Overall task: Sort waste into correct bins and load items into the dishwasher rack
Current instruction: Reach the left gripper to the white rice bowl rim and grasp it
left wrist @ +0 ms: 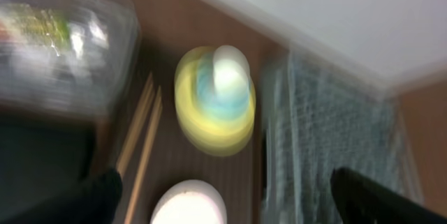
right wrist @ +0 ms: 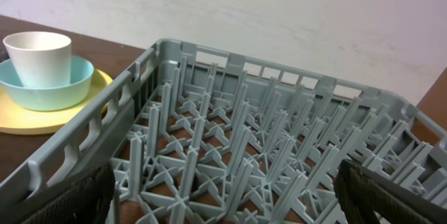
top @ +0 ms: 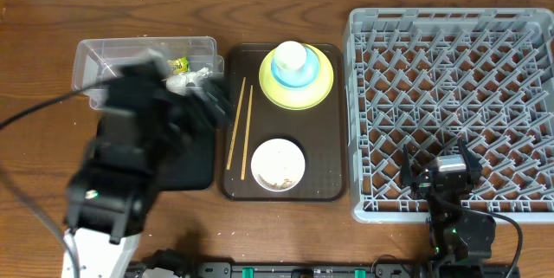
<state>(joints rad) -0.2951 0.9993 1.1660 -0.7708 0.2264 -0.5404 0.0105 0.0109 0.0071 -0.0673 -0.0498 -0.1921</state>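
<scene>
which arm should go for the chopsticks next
Left. The left claw is open right beside the chopsticks on the brown tray's left side. The right claw sits over the dishwasher rack's near edge, across the tray from them.

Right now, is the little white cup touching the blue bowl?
Touching. The right wrist view shows the white cup sitting down inside the blue bowl, with the bowl's rim wrapped around its base and no gap.

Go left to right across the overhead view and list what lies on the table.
clear plastic tub → wooden chopsticks → yellow plate → grey dishwasher rack
</scene>
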